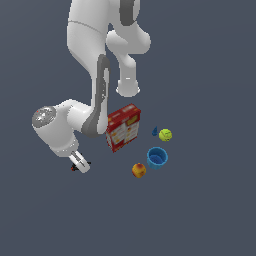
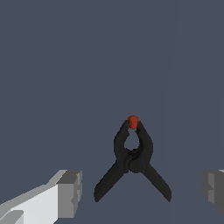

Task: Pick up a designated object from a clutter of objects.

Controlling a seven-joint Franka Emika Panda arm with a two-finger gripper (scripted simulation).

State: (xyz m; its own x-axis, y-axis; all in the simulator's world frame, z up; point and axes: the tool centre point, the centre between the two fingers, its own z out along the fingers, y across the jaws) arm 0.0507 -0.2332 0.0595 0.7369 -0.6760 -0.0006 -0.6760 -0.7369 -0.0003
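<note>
The black spring clamp (image 2: 132,158) lies flat on the grey floor, its red-orange tip (image 2: 132,121) pointing away from its splayed handles. My gripper (image 2: 141,192) is open, with one finger (image 2: 70,194) on each side of the handles and apart from them; the other finger (image 2: 213,189) is at the frame's edge. In the exterior view my gripper (image 1: 80,166) is low over the floor at the left of the clutter. It hides most of the clamp, and only a red speck (image 1: 74,168) and some black parts show.
The red cereal box (image 1: 123,127) stands to the exterior view's right of my gripper. Further right are a tiny blue piece (image 1: 155,131), a tennis ball (image 1: 165,135), a blue cup (image 1: 157,157) and an apple (image 1: 139,170).
</note>
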